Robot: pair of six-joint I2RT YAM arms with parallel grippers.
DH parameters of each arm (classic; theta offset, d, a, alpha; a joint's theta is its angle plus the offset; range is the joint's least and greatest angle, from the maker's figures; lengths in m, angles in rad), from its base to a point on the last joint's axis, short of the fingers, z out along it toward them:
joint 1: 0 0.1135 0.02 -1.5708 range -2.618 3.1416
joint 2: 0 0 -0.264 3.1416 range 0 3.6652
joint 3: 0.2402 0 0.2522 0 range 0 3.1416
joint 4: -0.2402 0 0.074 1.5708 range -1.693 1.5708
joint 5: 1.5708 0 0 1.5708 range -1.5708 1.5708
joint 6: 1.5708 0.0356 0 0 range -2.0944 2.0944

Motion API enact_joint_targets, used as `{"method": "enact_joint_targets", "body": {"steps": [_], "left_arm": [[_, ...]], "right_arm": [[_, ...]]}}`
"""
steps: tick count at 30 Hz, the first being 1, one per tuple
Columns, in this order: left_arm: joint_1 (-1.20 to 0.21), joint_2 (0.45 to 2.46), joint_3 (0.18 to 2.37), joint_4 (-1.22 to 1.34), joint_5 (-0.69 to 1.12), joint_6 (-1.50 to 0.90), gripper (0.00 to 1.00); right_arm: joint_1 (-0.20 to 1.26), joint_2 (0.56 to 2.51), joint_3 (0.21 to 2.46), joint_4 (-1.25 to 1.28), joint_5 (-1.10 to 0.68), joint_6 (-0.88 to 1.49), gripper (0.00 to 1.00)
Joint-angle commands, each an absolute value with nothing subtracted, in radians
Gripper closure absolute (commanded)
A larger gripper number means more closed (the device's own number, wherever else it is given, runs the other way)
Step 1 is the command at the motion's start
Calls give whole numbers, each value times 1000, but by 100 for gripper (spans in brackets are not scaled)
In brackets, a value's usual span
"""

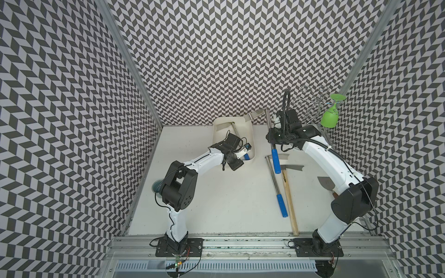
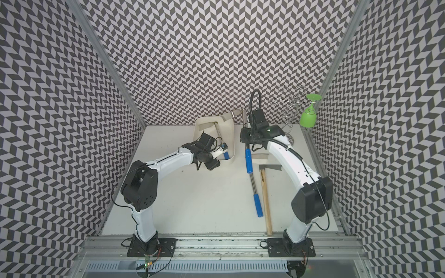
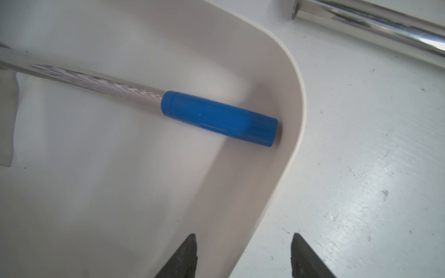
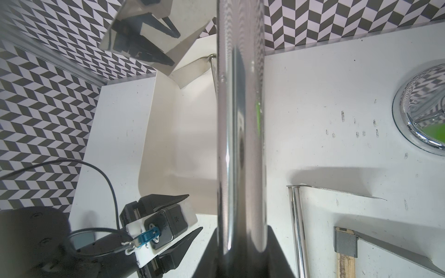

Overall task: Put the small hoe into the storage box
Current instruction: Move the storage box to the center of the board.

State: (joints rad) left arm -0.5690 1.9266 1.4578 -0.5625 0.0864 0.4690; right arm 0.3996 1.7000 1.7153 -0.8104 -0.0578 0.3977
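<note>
**One hoe boxed, another aloft beside the rim**

The chrome shaft (image 4: 240, 120) fills the right wrist view, clamped in the closed jaws of the right gripper (image 1: 271, 139). I take this for the small hoe (image 1: 276, 160), since it is the one held aloft. The grip sits mid-shaft, above the blue handle, probably so the tool hangs balanced and clear of those below. It is off the table (image 1: 216, 192), just beside the storage box (image 1: 254, 144), with its blade (image 1: 255, 115) near the far corner and not yet inside.

A like tool, the boxed hoe (image 3: 216, 118), lies in the box with its handle end tucked into the near corner, likely because the box is barely longer than the tool. The left gripper (image 3: 245, 238) hovers over that corner, jaws apart and empty, straddling the rim; whether they touch it I cannot tell. A third blue-gripped hoe (image 1: 281, 205) and a wooden-handled hoe (image 1: 290, 204) lie side by side on the table.
</note>
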Motion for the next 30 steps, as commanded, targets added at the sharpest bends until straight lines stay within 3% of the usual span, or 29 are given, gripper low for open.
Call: {"method": "enact_joint_targets", "body": {"steps": [1,6,10,12,18,30], "left_arm": [[-563,1959,1491,-563,116,477,45],[-561,2055,1569,-586,137,460,70],[-584,1992,1471,-568,159,464,94],[-604,1925,1385,-538,150,476,100],[-708,1778,1243,-542,133,483,100],[-902,1737,1132,-549,160,488,100]], "right_arm": [[397,1654,1717,-728,-85,413,100],[397,1644,1708,-729,-89,413,100],[396,1628,1687,-725,-83,414,100],[396,1623,1680,-721,-88,414,100],[396,1626,1667,-711,-124,417,100],[396,1592,1630,-705,-138,420,100]]}}
